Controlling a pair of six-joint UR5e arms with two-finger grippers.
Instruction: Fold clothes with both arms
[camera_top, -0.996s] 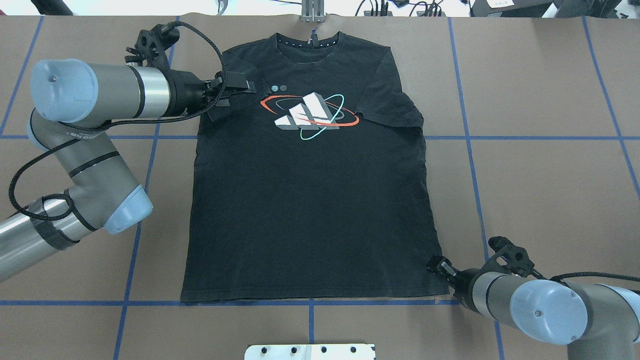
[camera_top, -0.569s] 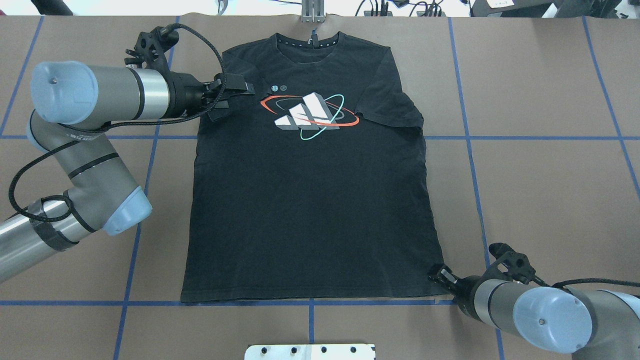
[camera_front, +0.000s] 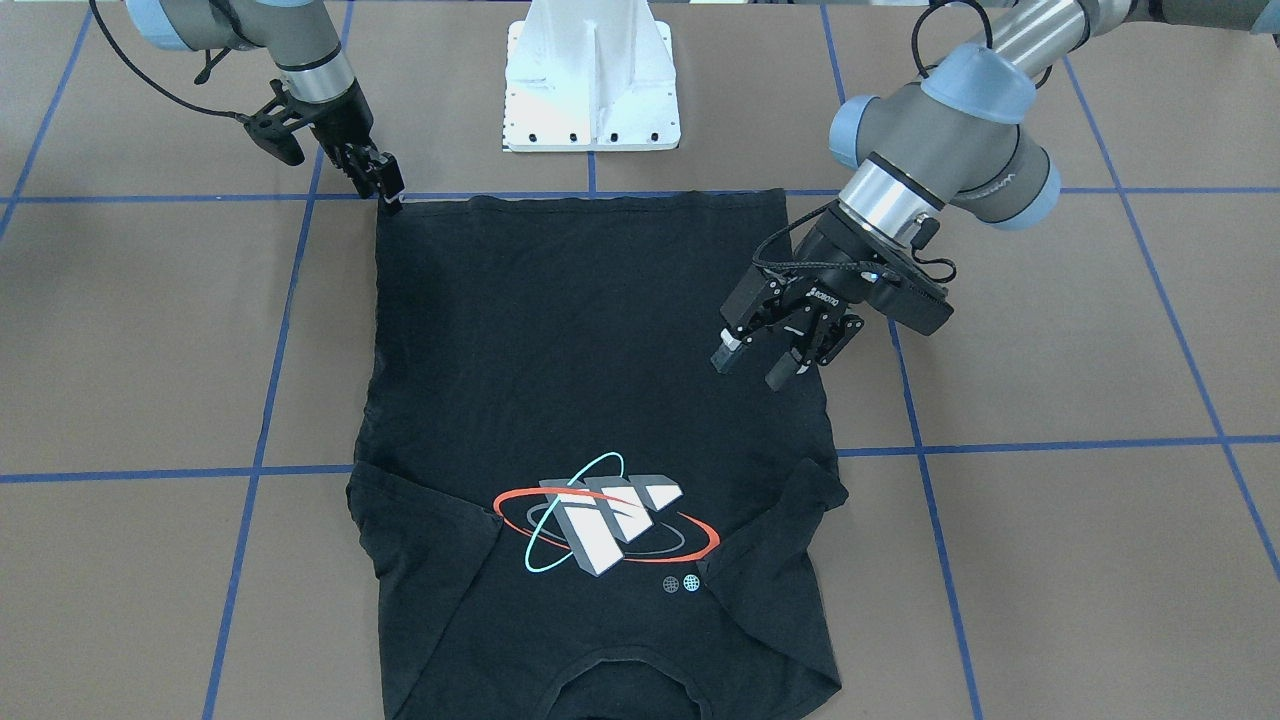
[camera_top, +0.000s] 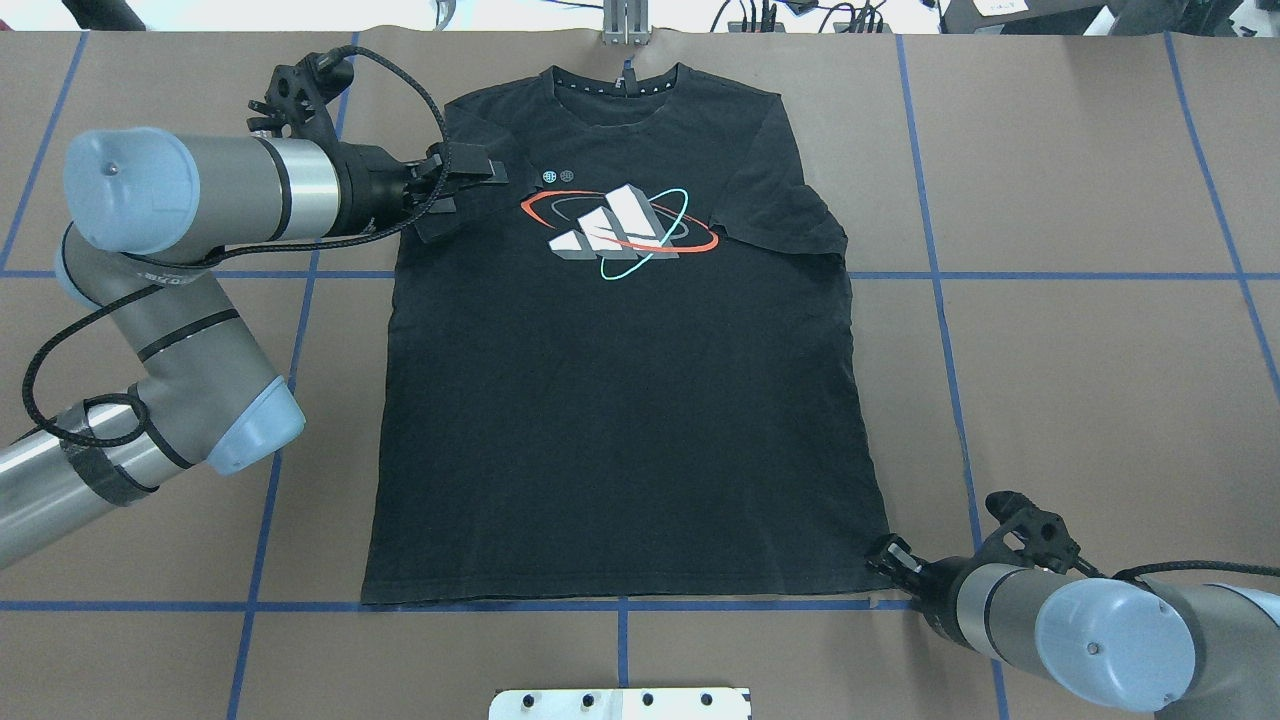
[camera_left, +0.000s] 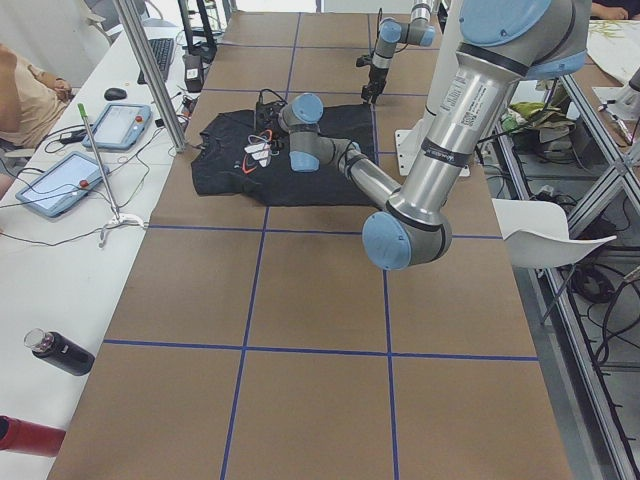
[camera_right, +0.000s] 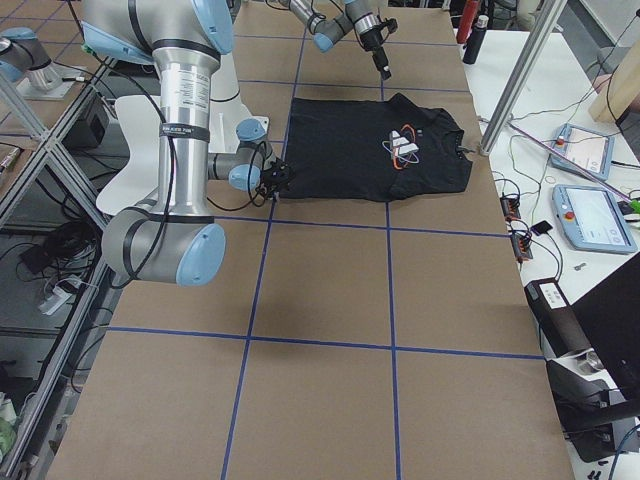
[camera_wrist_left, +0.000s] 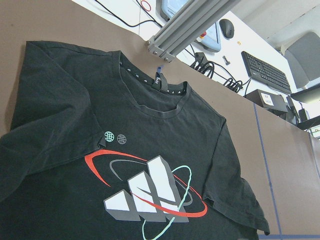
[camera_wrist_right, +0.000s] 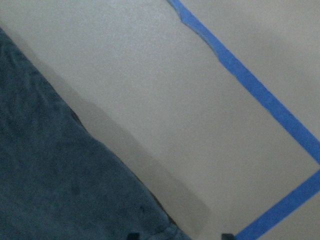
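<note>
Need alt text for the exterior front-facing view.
A black T-shirt lies flat, logo up, on a brown table. The left gripper hovers open over one side edge; the right gripper sits at a hem corner.

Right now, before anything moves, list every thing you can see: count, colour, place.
T-shirt: one, black with a red-and-teal ringed logo, flat mid-table.
table: one, brown with blue tape lines.
pedestal: one, white, at the robot's table edge.
tablets: two, grey-blue, side bench.
bottle: one, black, same bench.
left arm: one, grey-silver, reaching over the shirt's side.
right arm: one, grey-silver, at a hem corner.
left gripper: black fingers apart, above the shirt.
right gripper: black fingers at the hem corner.
</note>
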